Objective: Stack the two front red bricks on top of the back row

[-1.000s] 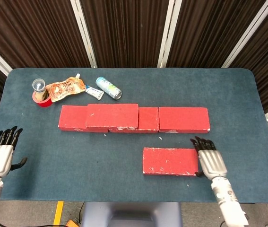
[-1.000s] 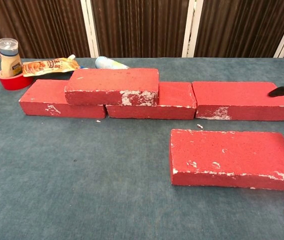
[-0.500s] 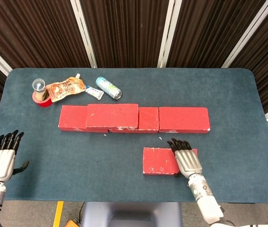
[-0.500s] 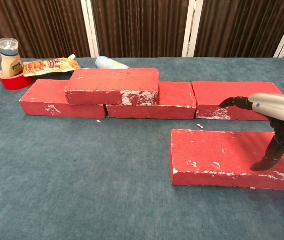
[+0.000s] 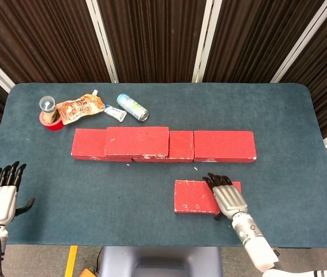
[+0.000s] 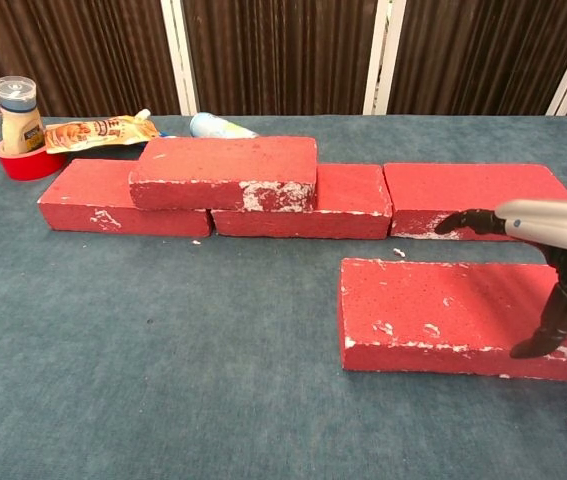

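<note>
Right hand [image 5: 228,196] over the right end of the front brick [image 5: 195,197], palm down, fingers [image 6: 468,221] out flat above its top, thumb [image 6: 548,328] dropped to the top edge of the near face. Not clamped on it; brick flat on the desk [image 5: 290,133], nothing held. Just past the fingertips: back row [image 5: 224,146], three bricks end to end. Further to the hand's left, stacked brick [image 5: 137,142] already on top of the row, bridging the left and middle bricks. Left hand [image 5: 0,196] well apart at the desk's near-left corner, fingers straight and spread, empty. Far back-left from both hands: squeeze pouch [image 5: 79,108], can [image 5: 132,107] on its side, small jar [image 5: 47,107] on a red tape roll [image 5: 52,123].
</note>
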